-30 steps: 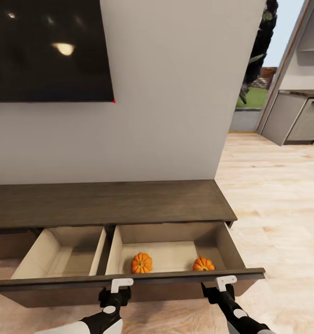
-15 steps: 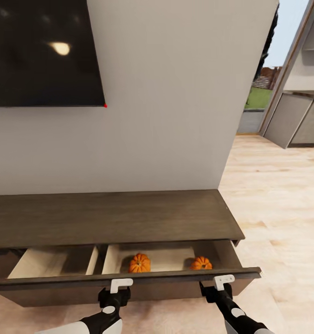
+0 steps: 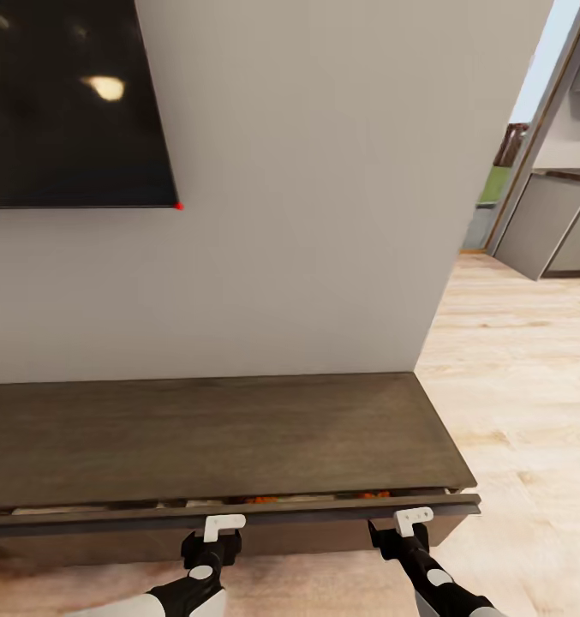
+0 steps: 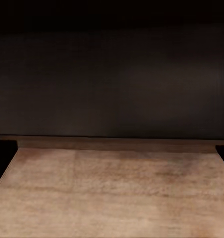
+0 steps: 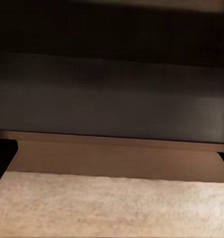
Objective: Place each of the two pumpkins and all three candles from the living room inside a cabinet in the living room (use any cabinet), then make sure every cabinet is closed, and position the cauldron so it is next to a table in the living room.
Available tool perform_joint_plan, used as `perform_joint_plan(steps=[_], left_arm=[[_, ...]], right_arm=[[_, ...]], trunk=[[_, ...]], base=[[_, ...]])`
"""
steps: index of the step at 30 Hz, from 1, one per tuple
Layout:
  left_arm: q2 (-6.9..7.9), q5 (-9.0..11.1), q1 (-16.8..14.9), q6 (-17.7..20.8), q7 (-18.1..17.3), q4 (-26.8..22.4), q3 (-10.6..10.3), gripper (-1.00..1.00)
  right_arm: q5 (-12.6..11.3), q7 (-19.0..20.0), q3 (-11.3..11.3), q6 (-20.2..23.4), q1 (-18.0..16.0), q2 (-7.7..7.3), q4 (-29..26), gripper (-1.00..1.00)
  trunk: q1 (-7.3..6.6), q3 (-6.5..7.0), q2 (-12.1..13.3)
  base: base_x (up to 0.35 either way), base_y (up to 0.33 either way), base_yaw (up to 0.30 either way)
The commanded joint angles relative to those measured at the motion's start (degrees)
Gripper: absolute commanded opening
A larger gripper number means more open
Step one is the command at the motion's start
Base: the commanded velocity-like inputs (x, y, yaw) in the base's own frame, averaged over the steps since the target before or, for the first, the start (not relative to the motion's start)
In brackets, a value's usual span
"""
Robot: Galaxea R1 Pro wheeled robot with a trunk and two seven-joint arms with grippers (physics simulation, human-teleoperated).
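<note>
The left gripper (image 3: 224, 521) and the right gripper (image 3: 414, 517) both press their pale fingertips against the front of the long drawer (image 3: 238, 512) of the dark-brown cabinet (image 3: 212, 437). The fingers are seen end-on against the wood, so whether either pair is spread or pressed together cannot be told.

Both wrist views sit close against the dark drawer front (image 4: 112, 89) with pale wood floor (image 4: 112, 193) below it; the right wrist view shows the same dark panel (image 5: 112, 99) and little else.

Two pumpkins lie inside the drawer, showing through the narrow gap under the cabinet top as thin orange slivers: one near the middle (image 3: 260, 499), one towards the right end (image 3: 373, 494). Their stems and shapes are hidden.

A second ago the drawer stood wide open with its two beige compartments and both pumpkins in plain sight; half a second ago it was half in; now only a slit remains. The camera has also shifted, so the black wall screen (image 3: 67, 103) sits further left.
</note>
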Motion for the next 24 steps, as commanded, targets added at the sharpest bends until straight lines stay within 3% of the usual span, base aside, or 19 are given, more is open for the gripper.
perform_joint_plan(steps=[1, 12, 18, 24], left_arm=[[0.00, 0.0, 0.0, 0.0, 0.0, 0.0, 0.0, 1.00], [0.00, 0.0, 0.0, 0.0, 0.0, 0.0, 0.0, 1.00], [0.08, 0.0, 0.0, -0.2, -0.9, 0.0, -0.1, 1.00], [0.09, 0.0, 0.0, -0.2, -1.1, 0.0, -0.1, 1.00]], right_arm=[[0.0, -0.1, 0.0, 0.0, 0.0, 0.00, -0.1, 1.00], [-0.1, 0.0, 0.0, -0.1, 0.0, 0.00, -0.1, 1.00], [-0.1, 0.0, 0.0, -0.1, 0.0, 0.00, -0.1, 1.00], [-0.1, 0.0, 0.0, 0.0, 0.0, 0.00, 0.0, 1.00]], trunk=[[0.00, 0.01, 0.0], [0.00, 0.01, 0.0], [0.00, 0.01, 0.0], [0.00, 0.01, 0.0]], base=[[0.328, 0.000, 0.000], [0.062, 0.000, 0.000], [0.208, 0.000, 0.000], [-0.033, -0.023, 0.000]])
